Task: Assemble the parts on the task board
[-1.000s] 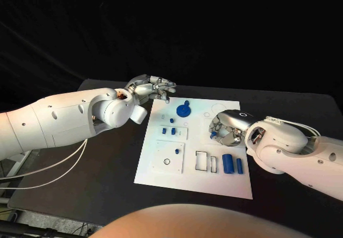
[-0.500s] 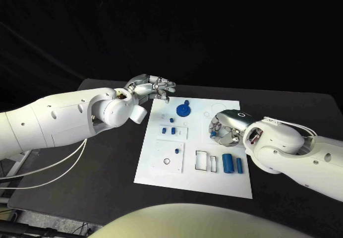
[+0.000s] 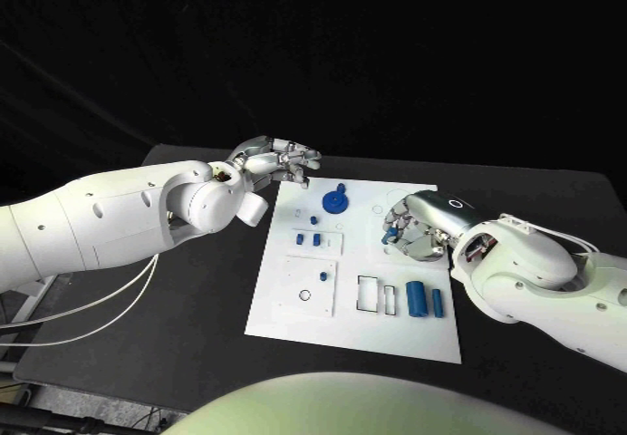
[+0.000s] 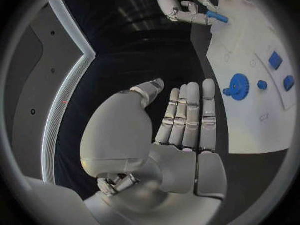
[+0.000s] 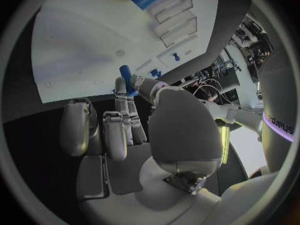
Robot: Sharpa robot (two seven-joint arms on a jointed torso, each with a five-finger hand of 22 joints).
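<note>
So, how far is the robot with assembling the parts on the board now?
Some looks done: a blue gear and small blue pieces sit on the task board. In hand: the right robot hand pinches a small blue peg above the board. Left: two blue cylinders lie beside empty rectangular slots. The left robot hand holds nothing.

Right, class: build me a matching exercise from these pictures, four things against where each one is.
Things:
1. blue toothed wheel
2. small blue peg
3. long blue cylinder
4. left hand

Places:
A. pinched by the right hand
B. holding nothing, by the white task board at its far left corner
C. on the board's far part
D. on the board's near part, beside empty rectangular slots

Pairs: 1-C, 2-A, 3-D, 4-B
</note>
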